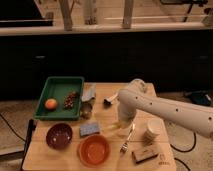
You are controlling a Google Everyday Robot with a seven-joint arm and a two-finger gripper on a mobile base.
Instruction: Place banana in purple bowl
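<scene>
The pale yellow banana (113, 128) lies on the wooden table (45, 155) between the blue sponge and the fork, partly covered by my arm. My gripper (120, 125) hangs below the white arm's bend, right over the banana's right end and mostly hidden by the arm. The dark purple bowl (59, 136) stands empty at the front left, about a hand's width left of the banana, beyond the sponge.
An orange bowl (94, 149) stands in front of the banana. A blue sponge (89, 129), a fork (127, 139), a white cup (151, 131) and a brown bar (144, 154) lie around it. A green tray (60, 85) holds an orange (51, 104) at the back left.
</scene>
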